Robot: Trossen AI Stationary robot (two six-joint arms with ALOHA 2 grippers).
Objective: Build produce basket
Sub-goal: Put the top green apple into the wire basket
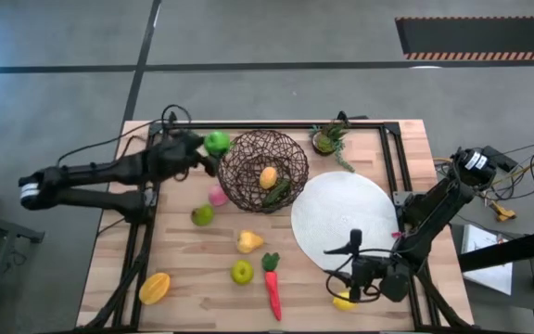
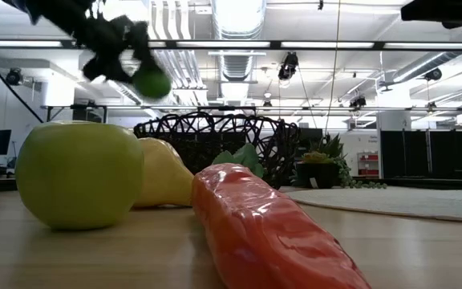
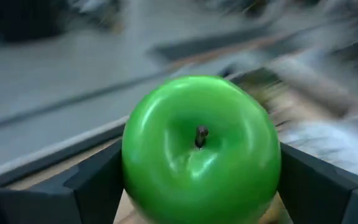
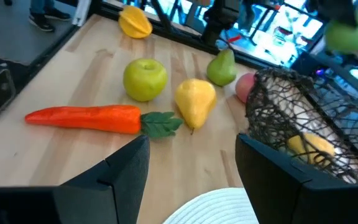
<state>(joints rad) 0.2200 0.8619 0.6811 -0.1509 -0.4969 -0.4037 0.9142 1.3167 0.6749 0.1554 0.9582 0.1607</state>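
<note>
The left gripper (image 1: 209, 148) clamps a glossy bright green apple (image 1: 217, 142) in the air just beside the rim of the round dark-brown woven-wire basket (image 1: 248, 148), which holds an orange-yellow mango (image 1: 268, 176). The right gripper (image 1: 352, 278) hovers with fingers parted and empty over the table, by the near rim of the flat white round plate (image 1: 341, 218).

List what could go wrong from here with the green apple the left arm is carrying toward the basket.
1. The left tool holds the green apple above the table just outside the basket rim; released here, it may hit the rim and roll off the nearby table edge.
2. The basket already holds a mango and a green piece; a dropped apple could bounce off them.
3. Lowering could catch the wire rim and shove the basket.
</note>
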